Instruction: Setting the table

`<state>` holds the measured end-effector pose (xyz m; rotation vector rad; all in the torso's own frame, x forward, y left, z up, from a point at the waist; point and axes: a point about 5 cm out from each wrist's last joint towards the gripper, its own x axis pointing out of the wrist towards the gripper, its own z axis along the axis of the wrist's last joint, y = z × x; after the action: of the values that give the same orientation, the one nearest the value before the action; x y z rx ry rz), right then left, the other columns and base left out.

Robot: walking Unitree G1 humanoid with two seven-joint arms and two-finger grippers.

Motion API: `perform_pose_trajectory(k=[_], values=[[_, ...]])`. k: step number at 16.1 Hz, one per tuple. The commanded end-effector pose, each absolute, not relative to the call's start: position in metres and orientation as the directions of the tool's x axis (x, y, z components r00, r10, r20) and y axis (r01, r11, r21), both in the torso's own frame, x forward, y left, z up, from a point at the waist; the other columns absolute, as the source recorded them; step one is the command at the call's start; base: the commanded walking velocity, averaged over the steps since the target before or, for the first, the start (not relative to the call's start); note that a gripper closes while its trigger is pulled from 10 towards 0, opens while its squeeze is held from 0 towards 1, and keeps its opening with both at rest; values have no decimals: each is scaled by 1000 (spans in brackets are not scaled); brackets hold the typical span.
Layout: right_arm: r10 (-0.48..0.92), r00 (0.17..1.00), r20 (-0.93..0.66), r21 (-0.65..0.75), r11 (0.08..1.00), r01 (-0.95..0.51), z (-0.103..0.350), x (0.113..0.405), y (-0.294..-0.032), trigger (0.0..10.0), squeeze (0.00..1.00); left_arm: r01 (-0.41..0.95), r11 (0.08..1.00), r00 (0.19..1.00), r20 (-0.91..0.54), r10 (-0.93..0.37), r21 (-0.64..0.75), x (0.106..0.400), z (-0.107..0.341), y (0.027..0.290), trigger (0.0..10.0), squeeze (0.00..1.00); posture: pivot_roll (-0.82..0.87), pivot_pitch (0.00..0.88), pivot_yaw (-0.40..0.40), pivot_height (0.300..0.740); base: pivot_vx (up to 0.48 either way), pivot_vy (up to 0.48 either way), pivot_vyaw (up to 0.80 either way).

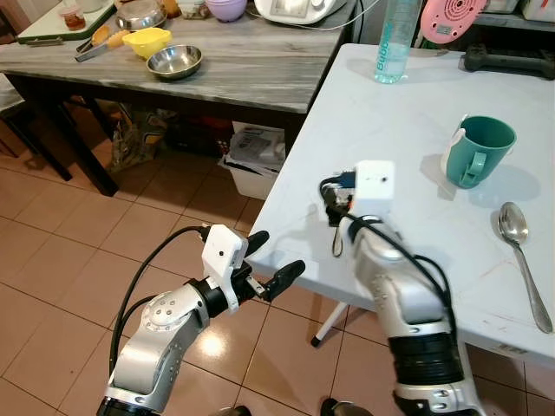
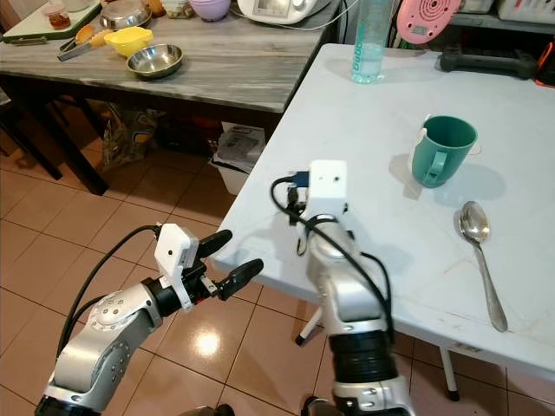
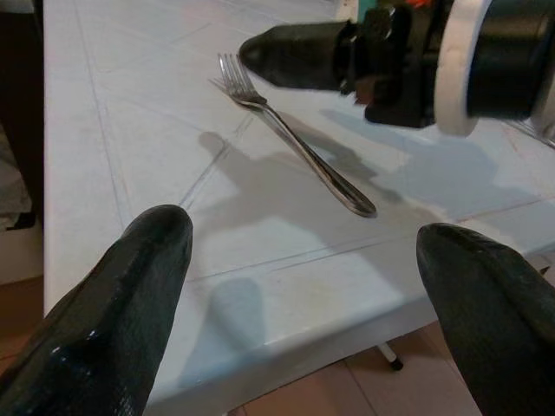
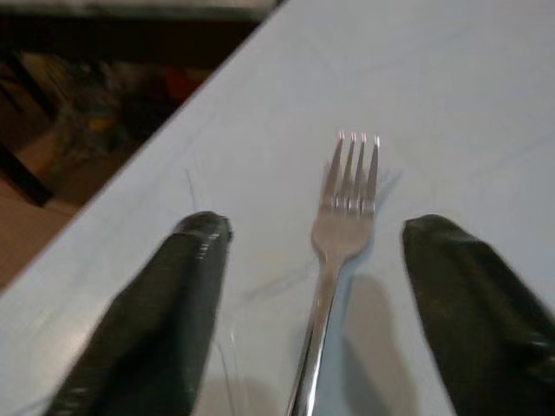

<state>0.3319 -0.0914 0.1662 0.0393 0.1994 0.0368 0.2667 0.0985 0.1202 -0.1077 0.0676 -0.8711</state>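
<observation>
Nearest, the left gripper hangs off the near-left edge of the white table, over the tiled floor; its two black fingers stand well apart with nothing between them, pointing at the table's edge; just beyond, the right gripper sits low over the table near that same edge, its fingers spread wide to either side of a fork; the fork lies flat on the table, its handle running back between the fingers and its tines pointing away from the wrist, and neither finger can be seen touching it; in the left wrist view the fork lies on the bare top with one right finger above its tines; farther right, a spoon lies flat near the table's right side, bowl away from the robot; beyond it a green mug stands upright, handle toward the robot; at the far edge stands a clear bottle; to the left, close beside the white table, a grey wooden table carries a steel bowl and a yellow bowl.
</observation>
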Motion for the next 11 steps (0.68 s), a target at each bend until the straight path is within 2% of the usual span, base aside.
perform_pose_trajectory(k=[1,4,5,6,11], values=[[13,974,-225,20,1000,-9,159,332,-87,10000,1000,766,629,630,-39,-775,-134,264,115,99,10000,0,-40,150,88,740,0,0,0],[-30,968,-250,6,999,33,150,332,-85,10000,1000,767,626,627,-43,-778,-139,263,114,99,10000,0,-41,156,90,740,0,0,0],[-42,968,-249,-1,999,43,149,332,-86,10000,929,768,625,626,-43,-778,-140,263,114,98,10000,0,-41,156,90,740,0,0,0],[-58,962,-267,-8,998,58,141,333,-86,10000,0,769,623,623,-45,-781,-145,262,113,97,10000,0,-43,158,92,740,0,0,0],[-96,963,-252,-62,995,83,135,339,-86,10000,0,772,617,619,-41,-784,-155,263,113,95,10000,0,-45,161,88,740,0,0,0]])
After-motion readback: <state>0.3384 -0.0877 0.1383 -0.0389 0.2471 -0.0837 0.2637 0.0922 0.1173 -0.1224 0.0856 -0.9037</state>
